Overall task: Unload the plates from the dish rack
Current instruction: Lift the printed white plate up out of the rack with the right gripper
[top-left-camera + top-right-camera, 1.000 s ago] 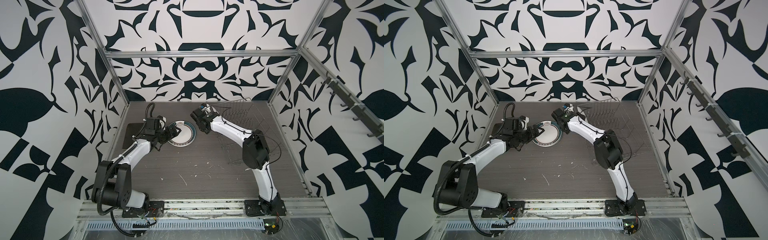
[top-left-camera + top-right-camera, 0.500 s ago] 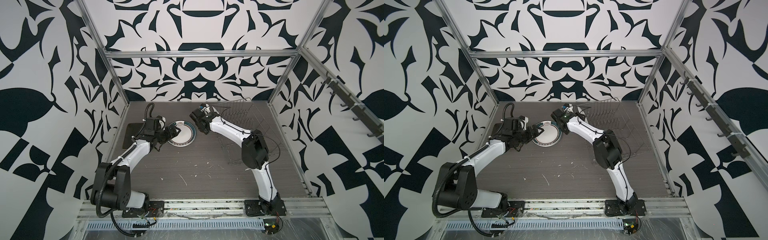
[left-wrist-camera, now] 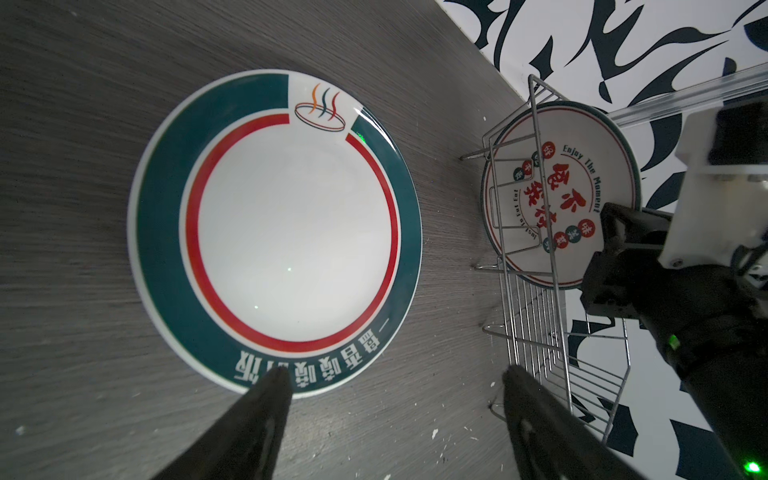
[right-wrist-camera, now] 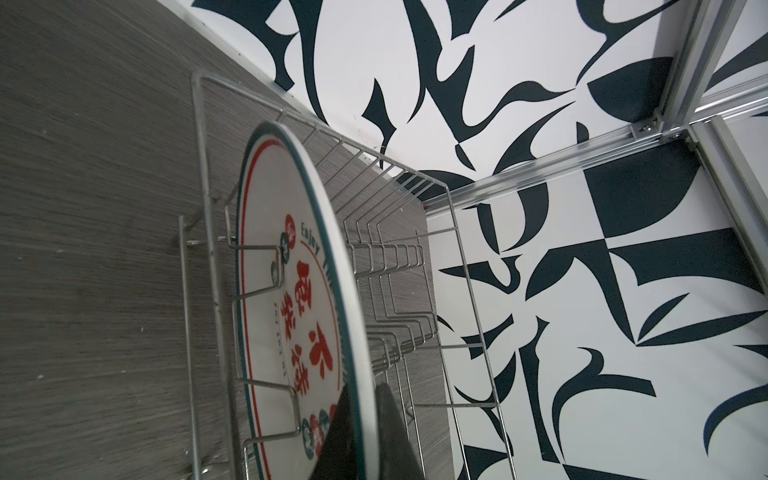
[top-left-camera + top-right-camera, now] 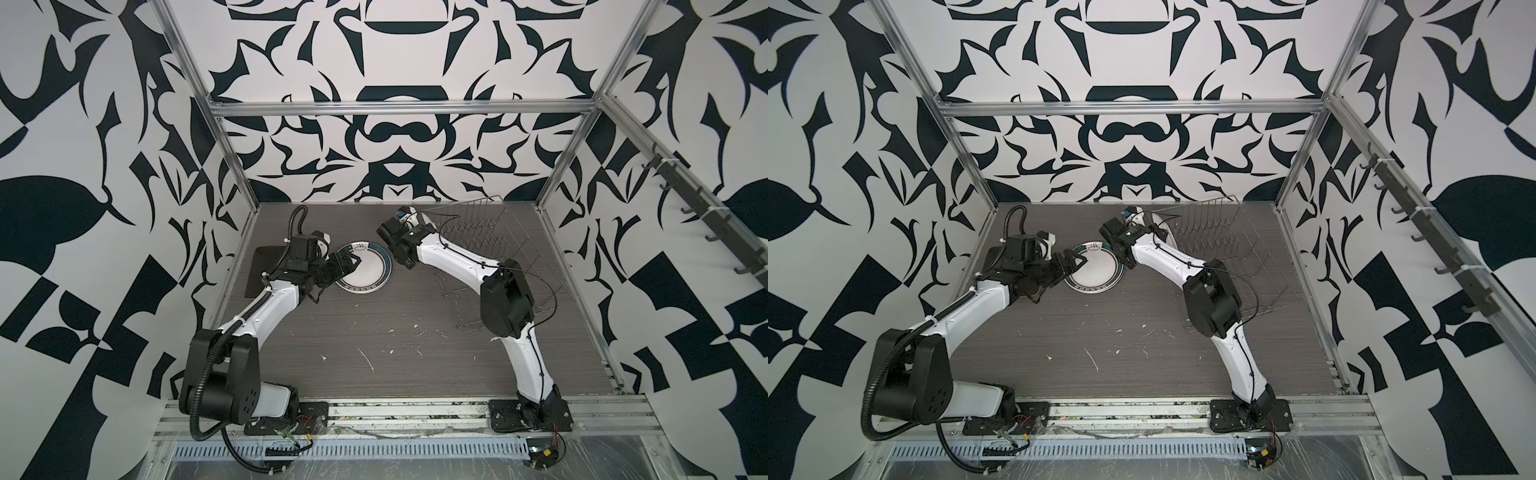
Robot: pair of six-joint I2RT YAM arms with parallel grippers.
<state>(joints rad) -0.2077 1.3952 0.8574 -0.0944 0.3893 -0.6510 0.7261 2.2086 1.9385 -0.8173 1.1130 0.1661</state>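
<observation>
On the grey table, the right gripper clamps the plate in the rack. Lift straight up, clearing prongs. The left gripper gapes, empty.

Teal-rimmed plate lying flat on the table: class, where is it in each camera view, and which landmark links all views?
In a top view: teal-rimmed plate, left of centre.
In a top view: plate, left of centre.
Left wrist: plate large, beside the dish rack.
Right wrist: not in it.
Shared landmark: dish rack, in all four.

"Enjoy The Moment" on racked plate; Chinese lettering on teal-rimmed plate.
</observation>
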